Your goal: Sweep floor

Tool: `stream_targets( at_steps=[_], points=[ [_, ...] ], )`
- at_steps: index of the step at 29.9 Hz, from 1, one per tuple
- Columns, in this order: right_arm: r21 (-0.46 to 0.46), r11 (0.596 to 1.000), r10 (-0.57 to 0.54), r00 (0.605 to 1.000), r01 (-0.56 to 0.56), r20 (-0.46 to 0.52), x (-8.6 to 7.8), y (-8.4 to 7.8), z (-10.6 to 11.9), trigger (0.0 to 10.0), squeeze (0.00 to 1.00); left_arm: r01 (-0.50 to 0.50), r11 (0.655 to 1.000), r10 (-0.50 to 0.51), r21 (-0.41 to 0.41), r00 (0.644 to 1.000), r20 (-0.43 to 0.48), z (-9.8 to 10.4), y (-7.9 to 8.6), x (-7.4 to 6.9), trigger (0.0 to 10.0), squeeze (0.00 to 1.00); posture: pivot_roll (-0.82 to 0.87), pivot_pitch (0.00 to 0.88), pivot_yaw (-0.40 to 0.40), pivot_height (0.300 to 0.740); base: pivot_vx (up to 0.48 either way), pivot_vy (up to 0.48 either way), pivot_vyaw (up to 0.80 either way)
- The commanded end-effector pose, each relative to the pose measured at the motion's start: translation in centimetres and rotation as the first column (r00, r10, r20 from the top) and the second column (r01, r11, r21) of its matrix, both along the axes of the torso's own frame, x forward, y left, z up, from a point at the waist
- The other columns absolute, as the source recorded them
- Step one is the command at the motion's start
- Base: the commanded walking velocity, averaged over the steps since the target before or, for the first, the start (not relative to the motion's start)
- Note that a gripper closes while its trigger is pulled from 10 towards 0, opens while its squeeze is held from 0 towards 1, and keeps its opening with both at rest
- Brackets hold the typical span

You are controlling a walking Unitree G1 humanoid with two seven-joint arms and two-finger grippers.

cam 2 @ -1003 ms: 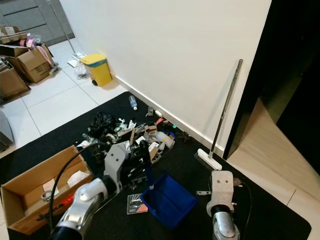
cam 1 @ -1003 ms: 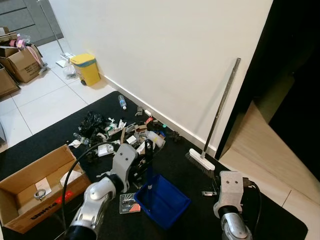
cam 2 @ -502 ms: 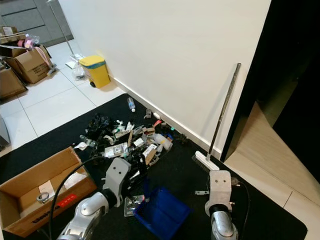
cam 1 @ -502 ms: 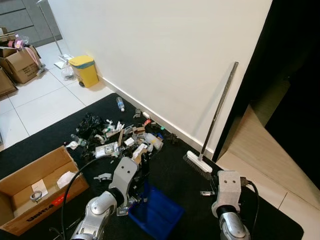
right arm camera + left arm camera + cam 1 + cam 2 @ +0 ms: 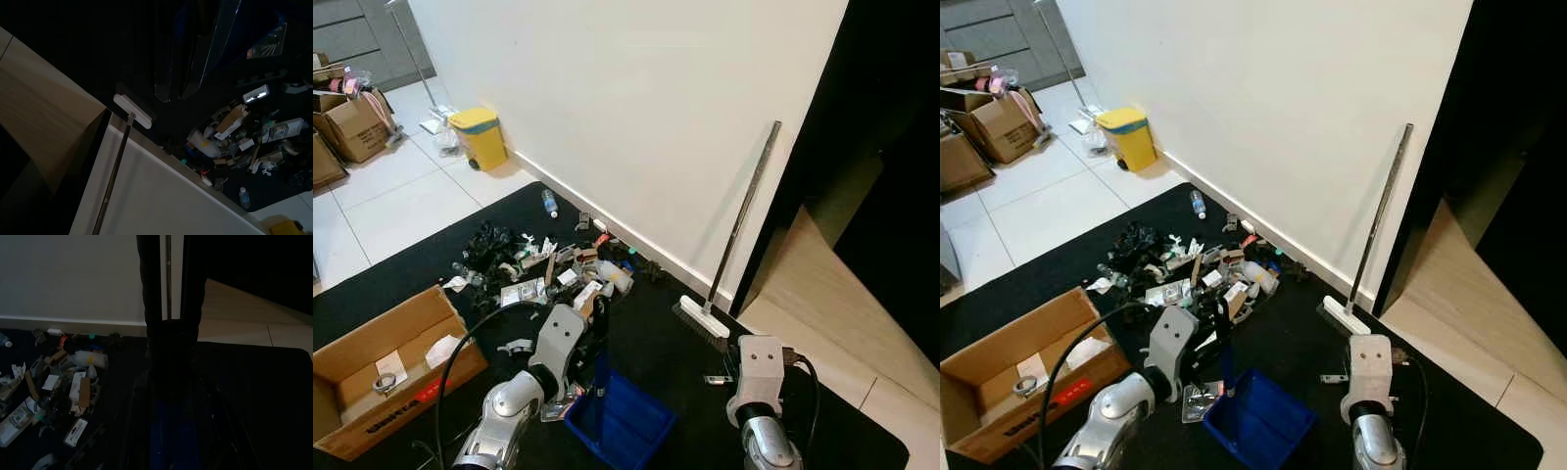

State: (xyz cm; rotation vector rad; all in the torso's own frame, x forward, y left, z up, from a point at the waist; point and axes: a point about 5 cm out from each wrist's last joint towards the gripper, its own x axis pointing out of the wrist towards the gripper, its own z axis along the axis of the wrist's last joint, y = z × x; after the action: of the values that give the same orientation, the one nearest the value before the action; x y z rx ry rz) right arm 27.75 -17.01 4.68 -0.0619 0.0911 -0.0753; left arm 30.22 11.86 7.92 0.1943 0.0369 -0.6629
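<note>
Broom (image 5: 736,230): long grey handle leaning on white wall, white head with dark bristles on black mat (image 5: 862,436). Blue dustpan (image 5: 625,419) upright-handled in my left hand (image 5: 597,338), beside scattered litter pile (image 5: 543,269) on mat near baseboard.

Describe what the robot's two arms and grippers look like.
Both arms are silver with rounded metallic segments and pale grey boxy wrist housings. A black cable loops along the left arm, and another runs beside the right arm. The left gripper has two long black fingers; the right gripper shows dark fingers too.
</note>
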Motion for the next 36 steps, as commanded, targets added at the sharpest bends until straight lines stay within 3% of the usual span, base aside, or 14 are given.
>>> stream_targets(
  at_steps=[1,6,7,8,9,19,20,30,36],
  points=[
    [0.011,1.000,-0.008,1.000,0.008,-0.023,-0.6,0.0,-0.7,10.0,0.00,0.003,1.000,-0.003,-0.016,1.000,0.023,0.4,-0.2,0.1,10.0,0.00,-0.07,0.195,0.087,0.740,0.000,0.000,0.00],
    [0.012,1.000,-0.007,1.000,0.007,-0.020,-0.4,0.1,-0.6,10.0,0.00,0.017,0.999,-0.016,-0.043,1.000,0.015,0.5,-0.7,0.0,10.0,0.00,-0.07,0.194,0.087,0.740,0.000,0.000,0.00],
    [0.012,1.000,-0.007,1.000,0.007,-0.020,-0.4,0.1,-0.6,10.0,0.00,0.021,0.999,-0.021,-0.041,1.000,0.014,0.5,-0.7,0.0,10.0,0.93,-0.07,0.194,0.088,0.740,0.000,0.000,0.00],
    [0.012,1.000,-0.007,1.000,0.007,-0.020,-0.4,0.1,-0.6,10.0,0.00,0.021,0.999,-0.021,-0.041,1.000,0.014,0.5,-0.7,0.0,10.0,0.93,-0.07,0.194,0.088,0.740,0.000,0.000,0.00],
    [0.012,1.000,-0.005,1.000,0.005,-0.020,-0.5,0.1,-0.7,10.0,0.00,0.037,0.998,-0.037,-0.042,0.999,0.005,0.2,-0.8,-0.3,10.0,1.00,-0.07,0.194,0.088,0.740,0.000,0.000,0.00],
    [0.012,1.000,-0.005,1.000,0.005,-0.025,-0.7,0.1,-0.8,10.0,0.00,0.007,0.999,-0.009,-0.046,0.999,-0.046,-0.6,-0.4,-0.7,10.0,1.00,-0.07,0.191,0.090,0.740,0.000,0.000,0.00],
    [0.011,1.000,-0.004,1.000,0.005,-0.025,-0.6,0.1,-0.8,10.0,0.00,0.002,0.998,-0.005,-0.057,0.998,-0.061,-0.7,-0.3,-0.8,10.0,0.00,-0.07,0.190,0.089,0.740,0.000,0.000,0.00],
    [0.008,1.000,0.009,1.000,-0.009,-0.028,-0.5,0.2,-0.8,10.0,0.00,-0.104,0.985,0.074,-0.135,0.975,-0.212,-3.4,1.3,-1.5,10.0,0.00,-0.07,0.190,0.072,0.740,0.000,0.000,0.00],
    [0.003,1.000,0.025,0.999,-0.024,-0.026,-0.1,0.3,-0.5,10.0,0.00,-0.076,0.989,0.038,-0.130,0.962,-0.270,-4.3,-0.4,-0.7,10.0,0.00,-0.08,0.207,0.048,0.740,0.000,0.000,0.00]
  ],
)
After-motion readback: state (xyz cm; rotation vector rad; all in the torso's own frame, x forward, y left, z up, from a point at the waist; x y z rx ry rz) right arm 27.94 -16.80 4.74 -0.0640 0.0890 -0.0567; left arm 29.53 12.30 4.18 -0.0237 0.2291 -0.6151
